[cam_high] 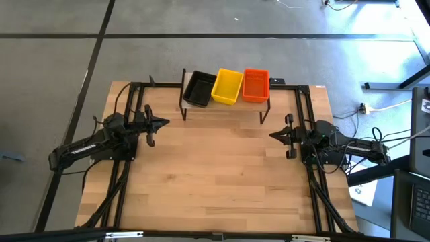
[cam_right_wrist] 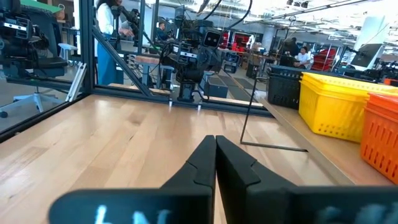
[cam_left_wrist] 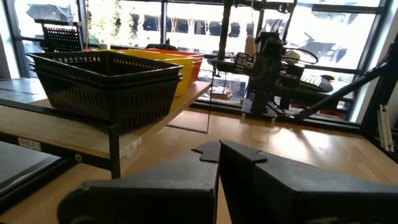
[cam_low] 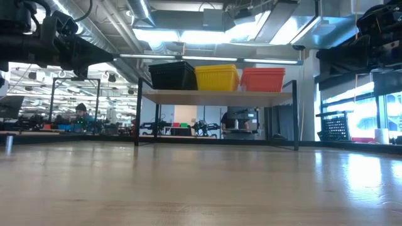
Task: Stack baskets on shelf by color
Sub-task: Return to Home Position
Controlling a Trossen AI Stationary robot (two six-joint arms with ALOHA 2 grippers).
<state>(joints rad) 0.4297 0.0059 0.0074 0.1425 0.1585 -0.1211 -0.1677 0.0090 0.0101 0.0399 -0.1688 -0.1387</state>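
Left fingers [cam_left_wrist: 180,177] and right fingers [cam_right_wrist: 198,168] together, empty. Baskets [cam_high: 227,86] sat colour-sorted on shelf [cam_low: 217,97]; we judged only homing remained, no grasp needed.

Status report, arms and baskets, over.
Left gripper shut, empty. Right gripper shut, empty. Black baskets, yellow baskets, orange baskets stacked on shelf. Nothing in the way.

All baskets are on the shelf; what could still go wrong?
The black stack sits skewed at the end of the shelf, so a jolt might tip it off. The left end effector is nearest that stack; a wide swing could clip it. The right end effector looks clear.
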